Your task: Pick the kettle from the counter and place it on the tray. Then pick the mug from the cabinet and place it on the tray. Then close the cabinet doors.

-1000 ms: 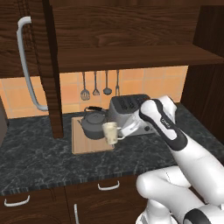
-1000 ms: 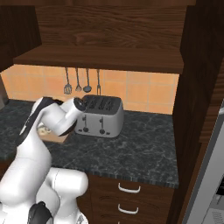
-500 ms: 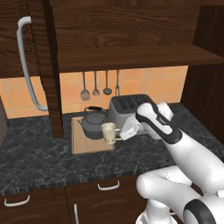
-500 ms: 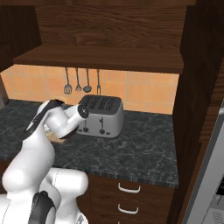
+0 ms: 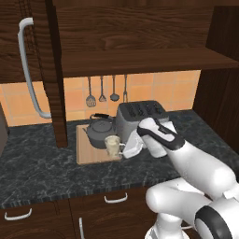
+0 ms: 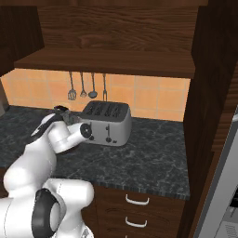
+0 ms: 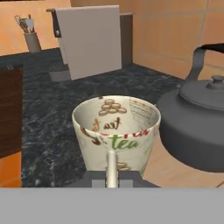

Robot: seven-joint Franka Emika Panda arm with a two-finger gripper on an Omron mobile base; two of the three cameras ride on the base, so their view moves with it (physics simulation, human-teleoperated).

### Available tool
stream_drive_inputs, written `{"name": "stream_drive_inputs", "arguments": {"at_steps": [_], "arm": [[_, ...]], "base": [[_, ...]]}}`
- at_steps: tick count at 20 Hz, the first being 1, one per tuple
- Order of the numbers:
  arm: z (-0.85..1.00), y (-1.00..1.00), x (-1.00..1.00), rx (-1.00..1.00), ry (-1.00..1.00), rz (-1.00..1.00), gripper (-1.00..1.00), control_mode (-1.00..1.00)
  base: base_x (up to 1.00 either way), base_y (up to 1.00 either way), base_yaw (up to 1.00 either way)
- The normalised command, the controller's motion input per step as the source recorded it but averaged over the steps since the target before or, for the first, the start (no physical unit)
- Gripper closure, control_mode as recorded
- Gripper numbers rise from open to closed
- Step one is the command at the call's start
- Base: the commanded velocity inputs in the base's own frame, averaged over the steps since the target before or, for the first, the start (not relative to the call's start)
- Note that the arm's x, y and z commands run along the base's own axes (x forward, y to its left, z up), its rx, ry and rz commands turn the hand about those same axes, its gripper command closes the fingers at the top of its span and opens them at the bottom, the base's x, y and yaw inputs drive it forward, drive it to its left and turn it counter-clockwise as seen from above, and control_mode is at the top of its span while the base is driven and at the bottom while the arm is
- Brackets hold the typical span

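The cream mug (image 5: 112,144), printed with "tea" (image 7: 116,131), stands upright at the front right of the wooden tray (image 5: 88,156), close beside the dark grey kettle (image 5: 97,133). In the hand view the kettle (image 7: 197,127) sits on the tray (image 7: 168,173) just right of the mug. My gripper (image 5: 125,148) reaches in from the right and is shut on the mug's side handle, which runs down between the tips (image 7: 111,177). Whether the mug's base touches the tray I cannot tell. The wall cabinet's shelf (image 5: 140,63) is bare and its left door (image 5: 14,56) hangs open.
A silver four-slot toaster (image 5: 140,114) (image 6: 107,123) stands directly behind my hand on the dark counter (image 5: 42,168). Utensils (image 5: 105,91) hang on the tiled wall. A bar handle (image 5: 30,70) sticks out from the open left door. A dark panel (image 6: 214,93) rises at the right.
My hand has carried the mug a little down and to the left, closer to the kettle and lower over the tray. The kettle and toaster have not moved.
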Motion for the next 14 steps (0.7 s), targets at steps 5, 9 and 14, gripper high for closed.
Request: {"name": "stream_drive_inputs", "arguments": {"at_steps": [5,9,14], "arm": [[-0.42,0.11,0.42,0.0,0.0,0.0,1.0,-1.0],[-0.18,0.0,0.41,0.03,0.0,0.0,1.0,-1.0],[-0.1,0.0,0.42,0.07,0.0,0.0,1.0,-1.0]], "base": [[0.0,0.0,0.0],[0.0,0.0,0.0],[0.0,0.0,0.0]]}}
